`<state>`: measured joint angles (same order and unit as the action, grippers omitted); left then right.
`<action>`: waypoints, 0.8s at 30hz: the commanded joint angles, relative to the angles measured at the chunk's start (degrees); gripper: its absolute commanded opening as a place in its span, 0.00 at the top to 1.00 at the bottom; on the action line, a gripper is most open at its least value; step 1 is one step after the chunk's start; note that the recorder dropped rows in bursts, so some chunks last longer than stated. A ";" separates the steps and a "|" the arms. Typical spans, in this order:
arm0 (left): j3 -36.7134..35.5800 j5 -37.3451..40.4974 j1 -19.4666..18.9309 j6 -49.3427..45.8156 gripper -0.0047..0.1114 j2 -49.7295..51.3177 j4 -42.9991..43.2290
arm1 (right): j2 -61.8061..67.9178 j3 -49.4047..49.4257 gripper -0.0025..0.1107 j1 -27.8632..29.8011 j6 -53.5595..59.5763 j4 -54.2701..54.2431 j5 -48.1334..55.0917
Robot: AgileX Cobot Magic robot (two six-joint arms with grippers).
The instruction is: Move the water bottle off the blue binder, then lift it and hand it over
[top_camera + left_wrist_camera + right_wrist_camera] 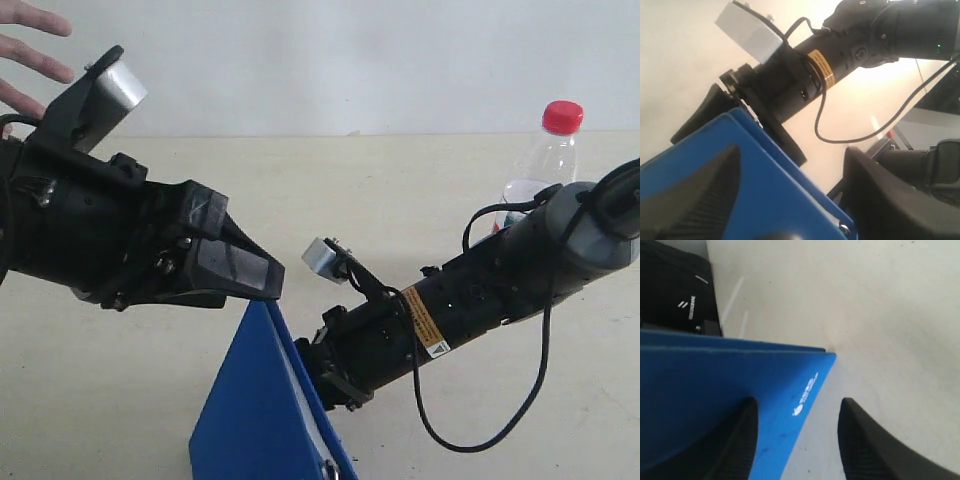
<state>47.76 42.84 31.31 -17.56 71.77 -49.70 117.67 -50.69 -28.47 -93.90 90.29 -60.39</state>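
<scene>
The blue binder is tilted up on edge at the front centre, with white pages showing along its right side. The water bottle, with its red cap, stands upright on the table at the back right, away from the binder and partly behind the right arm. My left gripper hangs just above the binder's top corner, jaws apart, and the binder fills the gap behind them. My right gripper meets the binder's right edge. It is open, with the cover's logo edge running between its fingers.
A person's open hand reaches in at the top left, above the left arm. The beige table runs back to a white wall. A black cable loops under the right arm. Black equipment lies beyond the table's edge.
</scene>
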 commanded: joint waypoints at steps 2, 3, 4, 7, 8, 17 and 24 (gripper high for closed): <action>0.34 -1.03 0.09 -2.08 0.48 -0.34 0.28 | 0.11 -0.72 0.59 -0.14 -0.58 4.98 -2.61; 0.34 -1.03 0.09 -2.07 0.48 -0.34 0.12 | 0.11 -0.72 0.59 -0.14 -0.72 6.02 -3.36; 0.34 -1.03 0.09 -2.07 0.48 -0.34 -0.89 | 0.11 -0.72 0.59 -0.14 -1.28 6.80 -4.21; 0.34 -0.90 0.09 -2.19 0.48 -0.34 -2.77 | 0.11 -0.72 0.59 -0.14 -3.05 8.39 -6.22; 0.34 -0.81 0.09 -2.98 0.48 -0.34 -2.21 | 0.11 -0.72 0.59 -0.14 -3.05 8.39 -6.59; 0.34 0.43 0.09 -1.76 0.47 -0.34 0.45 | 0.11 -1.63 0.59 -0.14 -4.15 8.85 -9.58; 0.43 2.82 0.09 14.70 0.47 -1.00 17.82 | 0.11 -6.50 0.59 -0.14 -9.63 9.65 -9.58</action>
<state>47.76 44.81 31.31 -10.43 71.65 -39.56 117.77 -55.61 -28.51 -102.34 99.97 -68.84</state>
